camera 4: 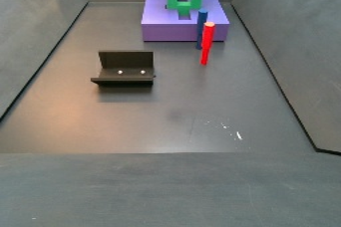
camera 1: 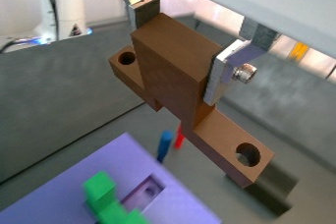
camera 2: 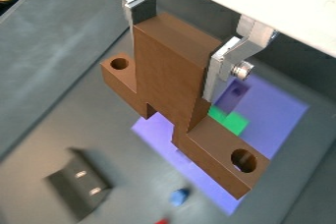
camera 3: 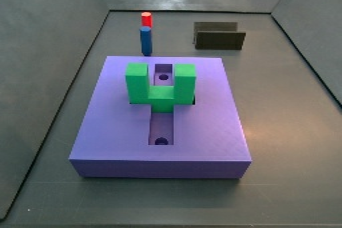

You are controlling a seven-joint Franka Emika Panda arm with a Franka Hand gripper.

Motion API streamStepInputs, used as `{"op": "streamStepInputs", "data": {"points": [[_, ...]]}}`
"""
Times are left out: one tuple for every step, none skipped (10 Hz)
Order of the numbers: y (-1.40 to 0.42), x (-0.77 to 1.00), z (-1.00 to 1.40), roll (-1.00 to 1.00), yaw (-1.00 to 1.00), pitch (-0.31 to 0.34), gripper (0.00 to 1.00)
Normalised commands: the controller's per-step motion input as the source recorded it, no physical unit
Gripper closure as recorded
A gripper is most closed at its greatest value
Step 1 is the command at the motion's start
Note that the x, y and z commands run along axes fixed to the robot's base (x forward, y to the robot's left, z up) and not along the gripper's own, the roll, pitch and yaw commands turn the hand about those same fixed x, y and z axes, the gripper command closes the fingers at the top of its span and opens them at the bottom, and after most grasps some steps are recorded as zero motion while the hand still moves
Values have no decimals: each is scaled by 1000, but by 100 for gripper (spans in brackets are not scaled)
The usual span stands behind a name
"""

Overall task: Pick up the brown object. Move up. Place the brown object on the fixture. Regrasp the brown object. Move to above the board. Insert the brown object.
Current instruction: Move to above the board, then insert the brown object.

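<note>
One brown wooden-looking bar with short cross arms and a round hole near each visible end (camera 1: 178,71) sits clamped in my jaws (camera 2: 184,46), the flat silver fingers (camera 1: 226,71) pressing its broad upper block from two sides, so I am closed on it and carrying it. Neither side view shows me or the bar, so I judge that I hang high above the counter; both wrist views look down past the bar to the things below. I hold it by the thick middle so that its lower end stays free, which I take to be what a later insertion needs. One dark olive-grey box-like fixture (camera 4: 124,69) stands empty on the grey counter (camera 4: 186,121), well apart from the large lavender-purple board (camera 3: 120,122). One green U-shaped block (camera 3: 160,84) stands on that board astride its lengthwise slot, which shows two holes in a side view. One blue peg and one red peg stand upright just beside the board. The bar looks to hang nearer the board than the fixture, though I cannot be sure of that.
</note>
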Motion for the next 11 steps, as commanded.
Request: {"op": "streamStepInputs", "data": {"points": [[-25,-52,10,-1000,10,109,100],[3,-77,9,-693,3,43,100],[19,-72,-5,-415,1,-5,100],[10,-57,5,-269,-1,-20,100],[0,86,-14,0,-51,0,100],[0,234,-129,-51,-377,0,100],[77,166,-109,-294,-694,-50,100],[0,80,-91,-416,-677,-160,100],[0,0,0,-429,-694,-230,100],[-9,0,0,-431,-700,-234,100],[-26,0,0,-456,-683,-236,100]]}}
